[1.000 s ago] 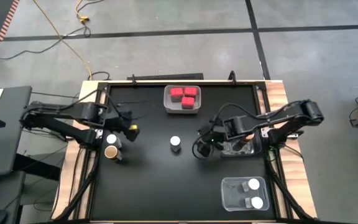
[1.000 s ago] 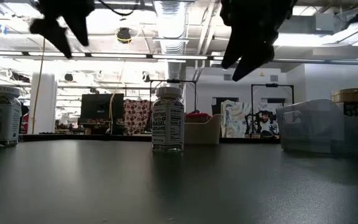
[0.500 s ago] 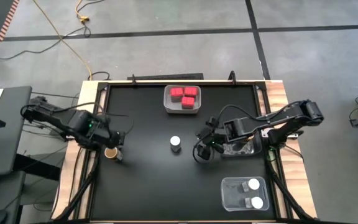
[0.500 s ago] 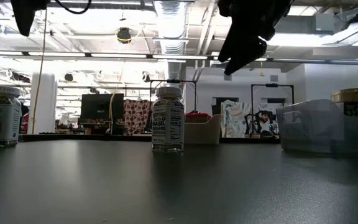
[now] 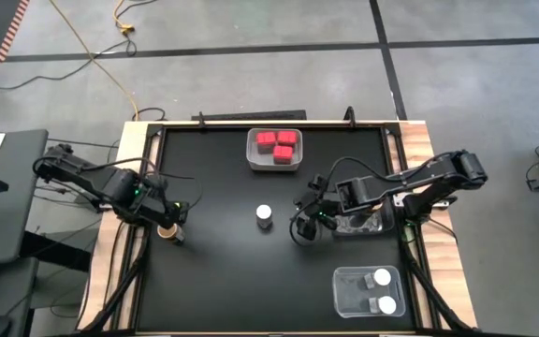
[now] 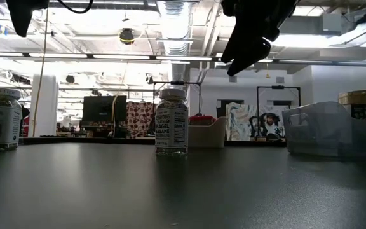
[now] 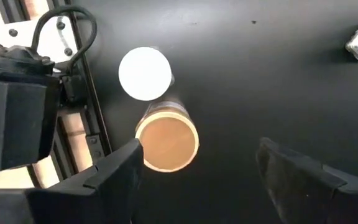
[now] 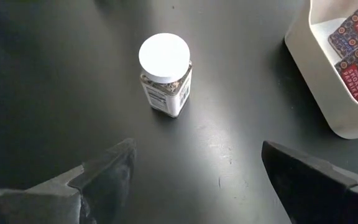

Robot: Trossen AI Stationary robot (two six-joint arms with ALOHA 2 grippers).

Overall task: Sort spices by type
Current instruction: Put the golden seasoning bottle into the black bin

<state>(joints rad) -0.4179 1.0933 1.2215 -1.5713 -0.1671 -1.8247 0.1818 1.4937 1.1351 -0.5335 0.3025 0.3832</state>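
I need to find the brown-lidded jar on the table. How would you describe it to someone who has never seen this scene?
Look at the black table from above and go to its left edge, where the left gripper hangs with open jaws. Just under it, two small round jars stand side by side. The brown-lidded jar is the one nearer the table's front; its neighbour, the white-lidded jar, has a white top.

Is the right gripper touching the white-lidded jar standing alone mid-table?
Apart. The right wrist view shows the open right gripper with bare black table between its fingers and the white-lidded jar.
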